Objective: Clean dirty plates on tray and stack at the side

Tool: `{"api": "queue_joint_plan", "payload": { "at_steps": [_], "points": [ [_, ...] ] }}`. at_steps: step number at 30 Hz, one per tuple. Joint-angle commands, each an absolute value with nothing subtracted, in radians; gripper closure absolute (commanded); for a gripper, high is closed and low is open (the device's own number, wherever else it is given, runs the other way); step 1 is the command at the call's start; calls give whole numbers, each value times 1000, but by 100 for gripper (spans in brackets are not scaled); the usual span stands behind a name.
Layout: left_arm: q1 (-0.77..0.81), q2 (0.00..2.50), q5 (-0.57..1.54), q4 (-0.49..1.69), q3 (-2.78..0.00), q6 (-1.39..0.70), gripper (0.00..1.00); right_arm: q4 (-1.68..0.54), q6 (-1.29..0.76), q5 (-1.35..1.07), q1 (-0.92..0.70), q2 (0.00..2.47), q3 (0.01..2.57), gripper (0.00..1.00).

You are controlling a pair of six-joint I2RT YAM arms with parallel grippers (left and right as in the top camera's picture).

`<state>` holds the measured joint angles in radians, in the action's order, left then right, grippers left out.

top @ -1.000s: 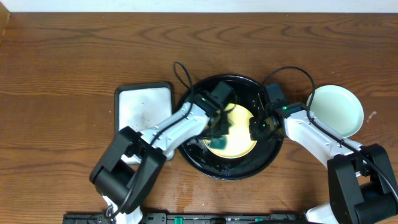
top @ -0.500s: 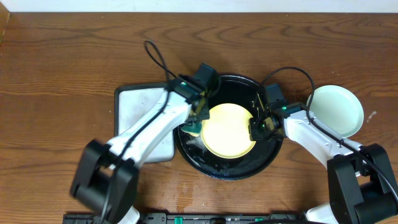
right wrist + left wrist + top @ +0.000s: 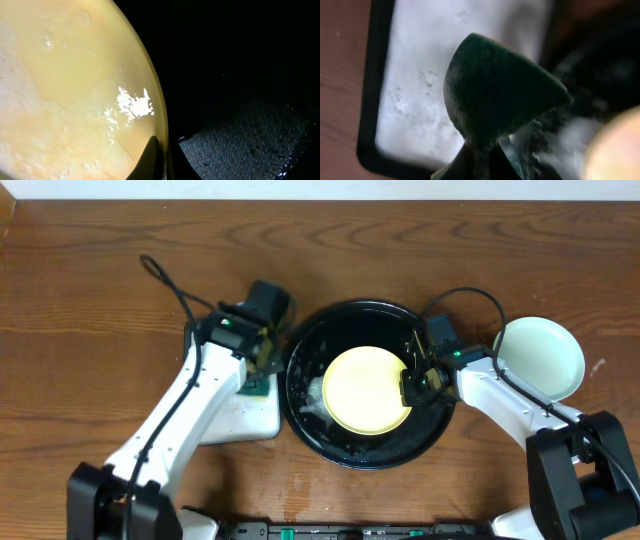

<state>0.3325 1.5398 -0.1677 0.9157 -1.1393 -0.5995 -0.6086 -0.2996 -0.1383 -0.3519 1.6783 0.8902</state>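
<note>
Holds sponge (image 3: 495, 95), pinched in left gripper (image 3: 258, 375), now off yellow plate (image 3: 365, 390), over white tray's (image 3: 222, 340) right edge; clamps plate's right rim with right gripper (image 3: 412, 385); scrubbing likely over, stacking next.

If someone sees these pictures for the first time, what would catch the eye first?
The pale yellow plate lies in the middle of the black tray, the right gripper pinching its right edge. To the left, the left gripper holds a dark green sponge over the white tray. A mint green plate sits apart at the far right.
</note>
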Motion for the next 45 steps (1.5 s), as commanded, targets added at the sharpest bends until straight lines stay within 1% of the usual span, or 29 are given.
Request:
{"api": "queue_joint_plan", "payload": {
  "at_steps": [1,2,3,6,7,12,14,17,26,31,38,42,45],
  "points": [
    [255,1557,-172,845,-1049,-562,92,-632,-284,-96,-355,1694,874,99],
    [233,1557,-144,826,-1043,-545,92,-632,-283,-96,-355,1694,874,99],
    [214,1556,-112,819,-1045,-525,87,-632,-282,-96,-355,1694,874,99],
    [173,1540,-15,834,-1073,-471,49,-627,-275,-99,-355,1694,874,99],
    [165,1529,13,849,-1087,-463,42,-624,-271,-103,-355,1694,875,99],
    [152,1417,46,927,-1152,-452,29,-625,-264,-107,-355,1684,902,99],
    [152,1347,56,947,-1161,-452,27,-633,-261,-107,-355,1667,920,99],
    [152,1234,87,980,-1161,-453,24,-633,-193,-106,-366,1626,953,99],
    [152,935,87,1051,-1161,-453,20,-670,-34,-78,-461,1538,1108,99],
    [152,813,87,1071,-1160,-453,20,-667,-28,-22,-534,1531,1192,99],
    [152,755,87,1073,-1160,-453,19,-512,-110,-20,-632,1531,1231,99],
    [152,757,87,1073,-1160,-453,18,-333,-136,-18,-710,1550,1232,99],
    [152,757,87,1073,-1160,-453,18,-179,-85,31,-779,1612,1232,99]
  ]
}}
